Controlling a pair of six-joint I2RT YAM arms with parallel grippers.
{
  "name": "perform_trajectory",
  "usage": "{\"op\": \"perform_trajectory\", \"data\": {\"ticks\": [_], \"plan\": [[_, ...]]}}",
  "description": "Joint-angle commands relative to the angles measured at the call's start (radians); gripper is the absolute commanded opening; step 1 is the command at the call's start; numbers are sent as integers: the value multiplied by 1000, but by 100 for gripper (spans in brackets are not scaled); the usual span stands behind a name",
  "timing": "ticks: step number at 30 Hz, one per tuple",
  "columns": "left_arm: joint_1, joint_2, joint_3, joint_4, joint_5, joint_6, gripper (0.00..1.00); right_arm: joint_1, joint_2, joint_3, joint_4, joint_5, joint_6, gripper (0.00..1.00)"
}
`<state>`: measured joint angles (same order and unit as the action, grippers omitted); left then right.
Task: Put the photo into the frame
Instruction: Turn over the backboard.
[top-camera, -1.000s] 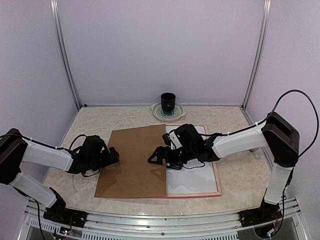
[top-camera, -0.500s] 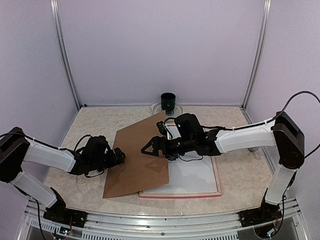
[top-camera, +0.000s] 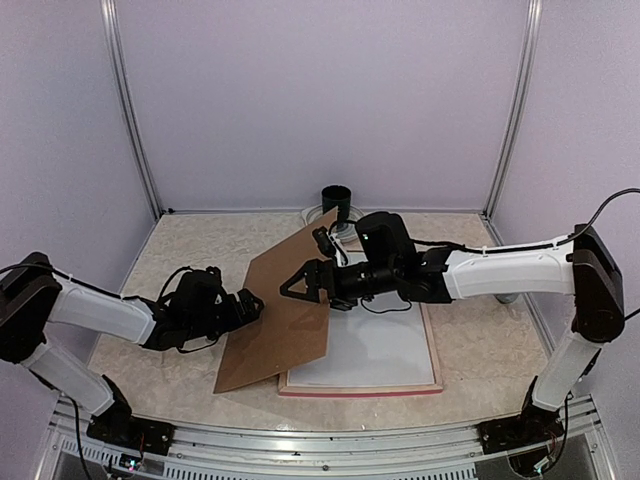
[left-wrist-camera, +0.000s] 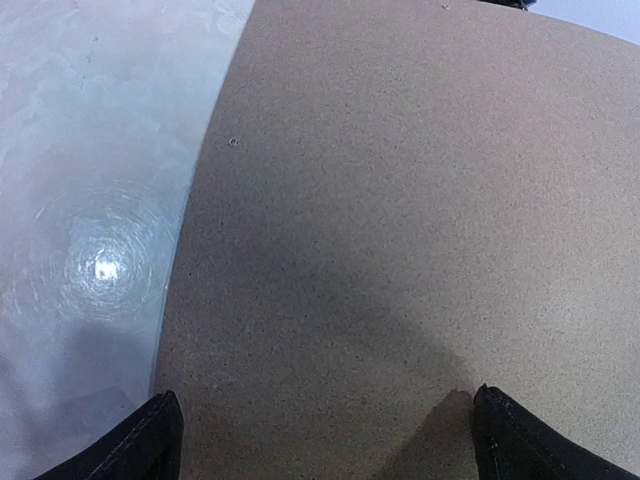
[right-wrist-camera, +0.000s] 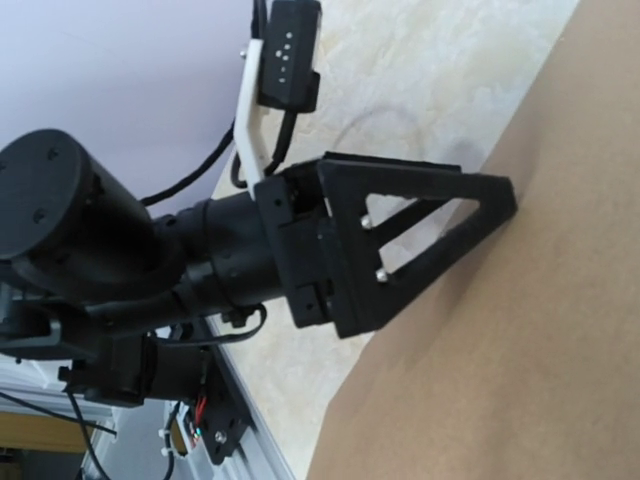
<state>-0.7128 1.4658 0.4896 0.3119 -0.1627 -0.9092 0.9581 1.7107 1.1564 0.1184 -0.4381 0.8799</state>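
Top external view first: the left arm rises from its base at the near left corner, elbow folded back, forearm stretched low over the table (top-camera: 190, 250) toward the centre. The left gripper (top-camera: 255, 303) sits right at the left edge of the brown backing board (top-camera: 285, 330). On that side's wrist camera, two black fingertips (left-wrist-camera: 150, 440) stand at the bottom corners, spread wide with nothing clamped, and brown board fills the space between them.

Over to the right arm: base at the near right, upper arm standing tall, long white forearm reaching across the frame to the middle of the table. The right gripper (top-camera: 288, 288) holds up the right side of the board, jaws parted wide, nose pointing left at its partner. Its wrist camera looks along the board at the left gripper, whose triangular finger has its tip at the board's edge. The right fingers don't show in that shot.

The board lies askew, its right part overlapping the left side of the frame (top-camera: 360, 391). It is tipped up, its right side raised. The frame lies flat, right of centre, pink rim along its near edge, a white panel (top-camera: 385, 350) inside it. I can't pick out the photo in any view.

A dark cup (top-camera: 336, 198) stands by the back wall, its contents out of sight.
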Motion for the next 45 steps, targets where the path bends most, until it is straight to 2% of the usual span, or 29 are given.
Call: {"op": "perform_trajectory", "data": {"ticks": [1, 22, 45], "plan": [[-48, 47, 15, -8, 91, 3, 99, 25, -52, 59, 88, -46, -21, 93], [-129, 106, 64, 18, 100, -37, 99, 21, -31, 193, -7, -24, -74, 93], [-194, 101, 111, 2, 89, -55, 99, -15, 18, 300, -62, -21, -111, 93]]}}
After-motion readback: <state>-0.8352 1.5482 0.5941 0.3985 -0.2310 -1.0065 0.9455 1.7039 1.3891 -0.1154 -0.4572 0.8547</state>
